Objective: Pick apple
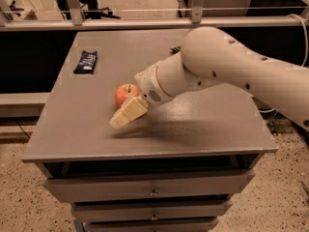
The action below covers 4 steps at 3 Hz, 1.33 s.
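Note:
The apple (123, 94) is round and red-orange with a yellowish patch near its top. It sits on the grey table top (203, 124), left of centre. My gripper (127, 113) reaches in from the right on a thick white arm (227, 66). Its cream tip is low over the table, just in front of the apple and a little to its right, covering the apple's lower right edge. I cannot tell whether it touches the apple.
A flat dark snack wrapper (86, 62) lies at the table's back left. A small dark thing (174, 48) peeks out behind the arm. Drawers (149, 187) sit under the table's front edge. A metal rail (120, 23) runs behind the table.

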Available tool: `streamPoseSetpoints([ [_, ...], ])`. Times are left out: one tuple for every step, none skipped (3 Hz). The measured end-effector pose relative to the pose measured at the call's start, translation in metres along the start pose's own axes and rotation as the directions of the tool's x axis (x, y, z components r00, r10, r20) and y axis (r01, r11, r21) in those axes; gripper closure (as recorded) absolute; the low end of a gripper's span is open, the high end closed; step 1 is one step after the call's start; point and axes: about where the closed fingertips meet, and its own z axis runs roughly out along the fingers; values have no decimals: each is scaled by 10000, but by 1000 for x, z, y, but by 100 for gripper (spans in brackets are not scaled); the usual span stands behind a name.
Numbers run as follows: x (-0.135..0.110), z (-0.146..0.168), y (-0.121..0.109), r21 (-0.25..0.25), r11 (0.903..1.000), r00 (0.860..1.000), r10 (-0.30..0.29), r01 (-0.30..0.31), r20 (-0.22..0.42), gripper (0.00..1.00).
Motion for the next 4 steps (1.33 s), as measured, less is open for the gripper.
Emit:
streamPoseSetpoints([
  [3, 6, 0, -49, 9994, 9994, 348, -348, 29, 39],
  [0, -8, -10, 175, 9986, 9987, 487, -489, 155, 61],
  [-11, -41, -25, 531, 9976, 9984, 431, -451, 372, 84],
  [-21, -96, -45, 1089, 9936, 9979, 239, -304, 603, 100],
])
